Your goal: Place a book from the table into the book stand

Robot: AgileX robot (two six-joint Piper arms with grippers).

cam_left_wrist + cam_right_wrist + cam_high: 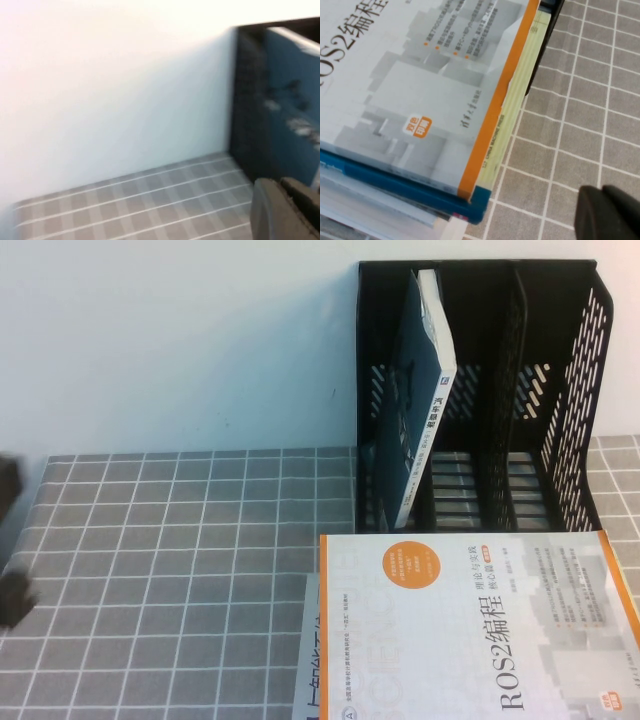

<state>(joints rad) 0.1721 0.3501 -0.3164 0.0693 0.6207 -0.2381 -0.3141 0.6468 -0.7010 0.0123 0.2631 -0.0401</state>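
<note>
Book (415, 410) count first: one teal-backed paperback stands tilted in the leftmost compartment of the black book stand (575, 390), top leaning toward the divider. One stack lies in front on the grid-cloth table (170, 570), the orange-bordered ROS2 book (480, 630) on top, covering at least two more volumes beneath. Left gripper (12, 580) sits blurred at the table's far left edge, well apart from the stand; its fingers are closed. Right gripper (610, 212) hovers over cloth beside the stack's corner, looks closed, holding nothing
</note>
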